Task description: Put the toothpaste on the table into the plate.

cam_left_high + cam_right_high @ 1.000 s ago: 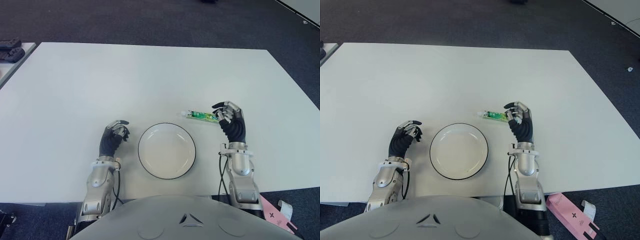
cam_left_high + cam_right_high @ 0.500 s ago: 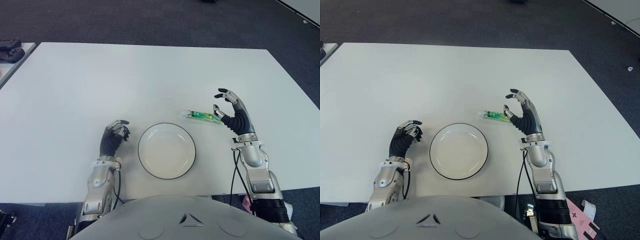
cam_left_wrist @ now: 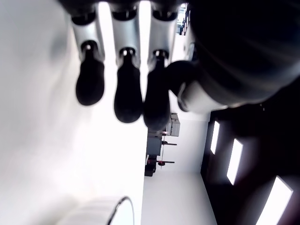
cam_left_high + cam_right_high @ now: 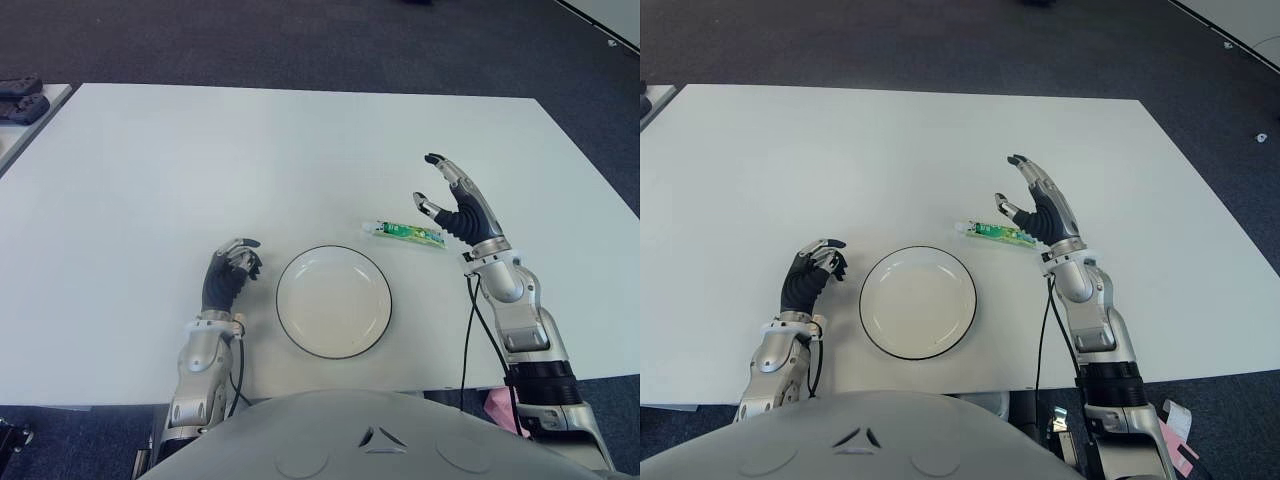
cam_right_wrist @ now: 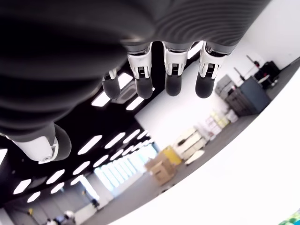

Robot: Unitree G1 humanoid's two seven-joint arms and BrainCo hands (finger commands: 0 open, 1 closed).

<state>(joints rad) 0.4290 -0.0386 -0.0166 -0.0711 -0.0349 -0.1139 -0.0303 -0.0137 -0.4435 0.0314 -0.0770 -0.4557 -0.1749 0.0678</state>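
In the left eye view, the toothpaste (image 4: 405, 233) lies flat on the white table (image 4: 300, 150), just beyond the plate (image 4: 333, 301) and toward its right (touching neither plate nor hand). The right hand (image 4: 462, 207) hovers over the tube's right end, fingers spread and holding nothing. The left hand (image 4: 229, 276) shows left of the plate. Its wrist view shows curled, empty fingers (image 3: 128, 89). The right wrist view shows straightened fingers (image 5: 172, 70).

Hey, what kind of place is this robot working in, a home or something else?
Probably a lab or office workspace, not a home. The large plain white table stands on dark carpet, and the right wrist view shows rows of ceiling strip lights and stacked boxes along a far wall.
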